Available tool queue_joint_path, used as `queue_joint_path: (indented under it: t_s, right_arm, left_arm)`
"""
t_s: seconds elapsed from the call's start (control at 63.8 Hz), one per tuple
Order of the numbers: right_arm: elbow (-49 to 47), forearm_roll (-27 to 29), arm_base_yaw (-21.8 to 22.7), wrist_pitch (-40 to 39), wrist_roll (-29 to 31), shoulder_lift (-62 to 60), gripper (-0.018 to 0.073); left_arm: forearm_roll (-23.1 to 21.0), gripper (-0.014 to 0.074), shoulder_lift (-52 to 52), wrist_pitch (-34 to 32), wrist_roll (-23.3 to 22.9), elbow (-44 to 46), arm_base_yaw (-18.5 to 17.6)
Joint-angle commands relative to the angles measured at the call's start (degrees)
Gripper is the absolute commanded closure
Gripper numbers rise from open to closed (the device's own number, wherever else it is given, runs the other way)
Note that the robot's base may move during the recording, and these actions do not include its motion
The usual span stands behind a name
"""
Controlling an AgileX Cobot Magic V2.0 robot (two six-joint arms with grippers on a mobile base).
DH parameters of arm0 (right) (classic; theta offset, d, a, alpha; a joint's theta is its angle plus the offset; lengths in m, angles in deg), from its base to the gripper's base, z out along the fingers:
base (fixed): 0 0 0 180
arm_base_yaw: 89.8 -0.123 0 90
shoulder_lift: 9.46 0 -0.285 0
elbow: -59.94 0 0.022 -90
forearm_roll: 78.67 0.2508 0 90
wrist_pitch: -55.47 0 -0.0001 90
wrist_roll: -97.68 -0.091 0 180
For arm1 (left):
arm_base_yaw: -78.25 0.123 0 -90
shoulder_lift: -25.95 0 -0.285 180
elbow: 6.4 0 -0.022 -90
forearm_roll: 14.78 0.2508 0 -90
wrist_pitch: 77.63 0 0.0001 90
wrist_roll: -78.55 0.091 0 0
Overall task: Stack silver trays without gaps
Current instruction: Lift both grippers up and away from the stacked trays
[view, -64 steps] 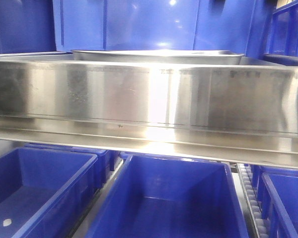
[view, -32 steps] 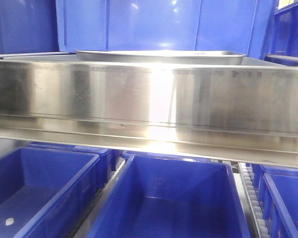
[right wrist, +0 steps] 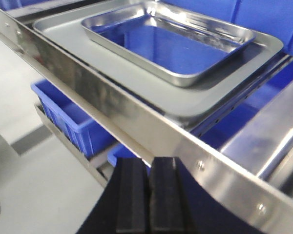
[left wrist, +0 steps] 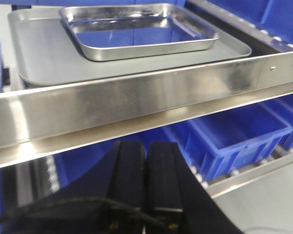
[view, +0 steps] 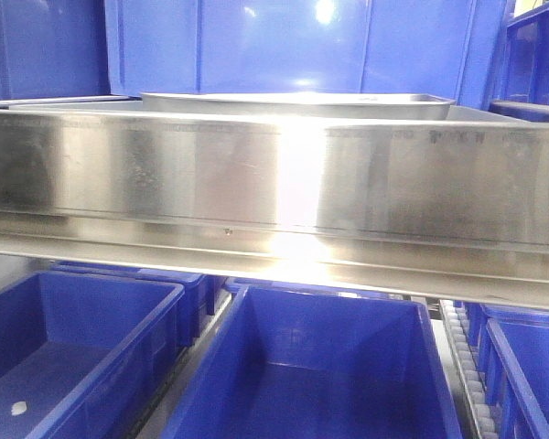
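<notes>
Slightly shifted front view; silver trays [left wrist: 136, 31] nested beyond both closed, empty end effectors [left wrist: 146, 170] [right wrist: 149, 190].

Small tray [left wrist: 136, 30] inside large tray [left wrist: 44, 53], behind rail [left wrist: 136, 97]; bins [view: 311, 375] below

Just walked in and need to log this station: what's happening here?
Nothing is being held right now. A small silver tray sits inside a larger grey tray on the shelf behind the long steel rail. Both the left gripper and the right gripper are shut and empty, on the near side of the rail. Blue bins sit below.
</notes>
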Motion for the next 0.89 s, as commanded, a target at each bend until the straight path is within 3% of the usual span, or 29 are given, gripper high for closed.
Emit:
queue_joint_path:
  t_s: [0.0, 0.72, 0.752, 0.83, 0.877]
  right_arm:
    - [1.06, -1.24, 0.13, -7.9, 0.85, -1.94, 0.0503]
    - [2.12, -1.24, 0.13, -9.53, 0.85, -2.14, 0.0503]
    - [2.12, -1.24, 0.13, -9.53, 0.85, -2.14, 0.0503]
    - [2.12, -1.24, 0.13, -9.48, 0.85, -2.14, 0.0503]
    - [2.12, -1.24, 0.13, -9.48, 0.85, -2.14, 0.0503]
  left_arm:
    - [-0.13, 0.0638, -1.49, -8.4, -0.34, -0.81, -0.56]
    - [-2.83, 0.0645, -2.01, -8.25, 0.27, -1.41, 0.57]
    - [-4.67, 0.0645, -2.39, -8.33, 2.08, -1.41, 1.74]
    - [-12.8, 0.0645, -3.51, -8.5, 14.0, -1.78, 6.6]
    - [-15.1, 0.0645, -4.37, -9.82, 19.52, -2.65, 10.0]
